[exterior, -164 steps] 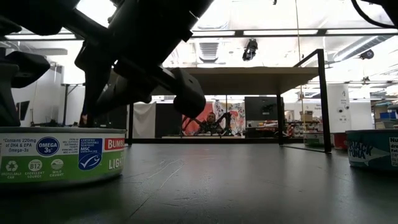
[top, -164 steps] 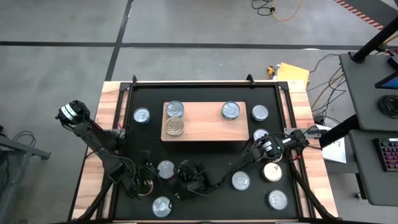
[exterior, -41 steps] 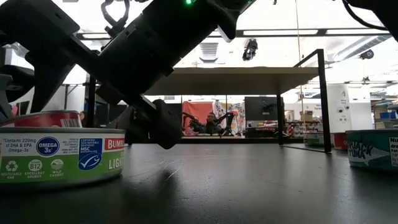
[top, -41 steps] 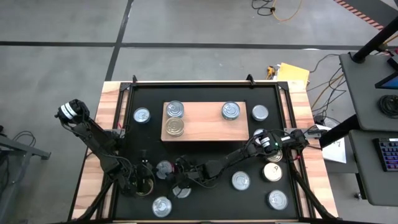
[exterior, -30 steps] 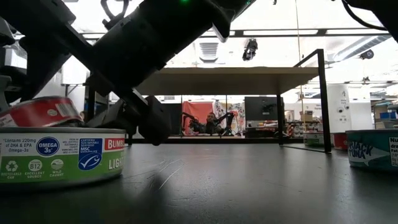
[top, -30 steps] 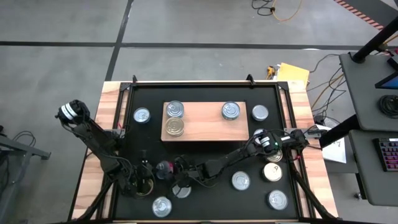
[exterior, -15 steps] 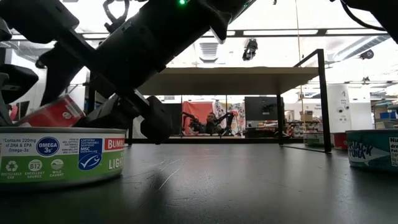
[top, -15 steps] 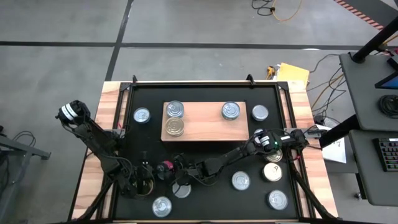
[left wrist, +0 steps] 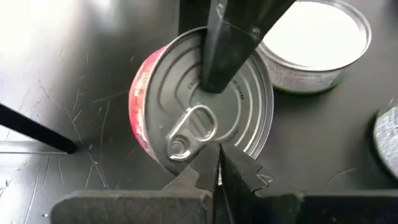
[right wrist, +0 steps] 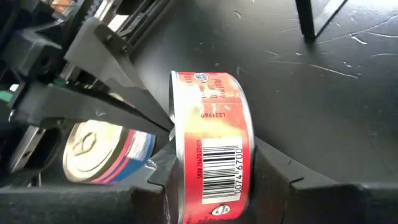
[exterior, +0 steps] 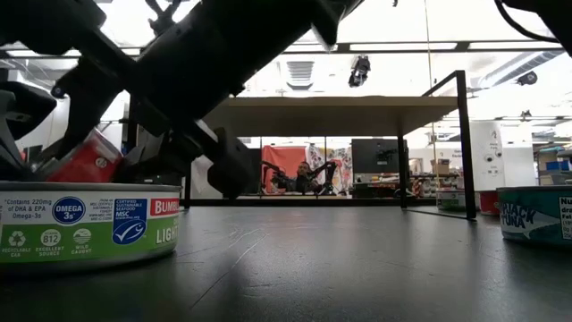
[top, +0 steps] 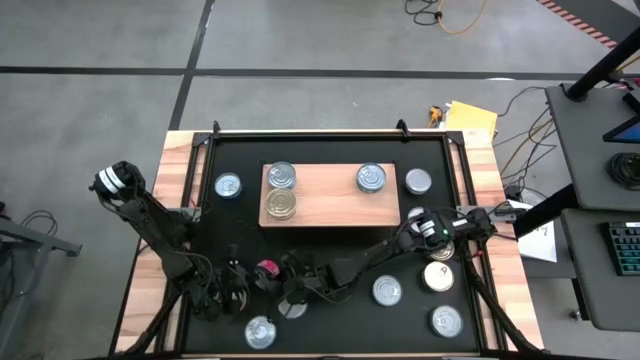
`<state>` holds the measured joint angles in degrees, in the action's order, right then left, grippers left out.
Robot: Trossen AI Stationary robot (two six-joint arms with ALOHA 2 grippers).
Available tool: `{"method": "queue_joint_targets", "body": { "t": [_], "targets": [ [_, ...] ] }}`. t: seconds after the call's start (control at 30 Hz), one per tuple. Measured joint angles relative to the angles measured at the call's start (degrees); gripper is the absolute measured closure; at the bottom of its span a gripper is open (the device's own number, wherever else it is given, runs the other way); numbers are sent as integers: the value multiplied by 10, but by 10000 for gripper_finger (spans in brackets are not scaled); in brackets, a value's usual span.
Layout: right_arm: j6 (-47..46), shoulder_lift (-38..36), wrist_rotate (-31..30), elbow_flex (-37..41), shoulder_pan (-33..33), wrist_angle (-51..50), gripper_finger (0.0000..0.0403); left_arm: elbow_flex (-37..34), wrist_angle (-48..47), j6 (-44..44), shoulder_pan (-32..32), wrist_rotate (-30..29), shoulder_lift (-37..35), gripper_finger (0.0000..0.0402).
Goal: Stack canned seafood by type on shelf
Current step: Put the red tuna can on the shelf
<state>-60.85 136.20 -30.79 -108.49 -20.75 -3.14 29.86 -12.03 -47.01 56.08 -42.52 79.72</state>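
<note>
Barcode "10746700" on red-labelled tin [right wrist: 214, 146] in right claw [right wrist: 211, 171].

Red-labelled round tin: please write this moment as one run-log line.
right gripper: shut on red-labelled round metal tin, tilted on edge | left gripper: shut, tips at lid rim | light-wood shelf: tin not there yet

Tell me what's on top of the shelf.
The shelf holds three visible tins: two at its left end, one toward the right. Whether any sits on another tin is hidden from above.
</note>
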Motion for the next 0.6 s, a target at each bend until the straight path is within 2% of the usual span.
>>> {"method": "queue_joint_targets", "body": {
  "t": [0.23, 0.33, 0.6],
  "targets": [
    [17, -31, -38, 0, -18, -48, 273, 39, -51, 10, 14, -1, 0, 402],
    [16, -50, -36, 0, -29, -88, 273, 62, -61, 24, 23, -1, -1, 402],
    [50, -136, -40, 0, -65, -178, 273, 119, -65, 104, 28, -6, -1, 402]
  ]
}}
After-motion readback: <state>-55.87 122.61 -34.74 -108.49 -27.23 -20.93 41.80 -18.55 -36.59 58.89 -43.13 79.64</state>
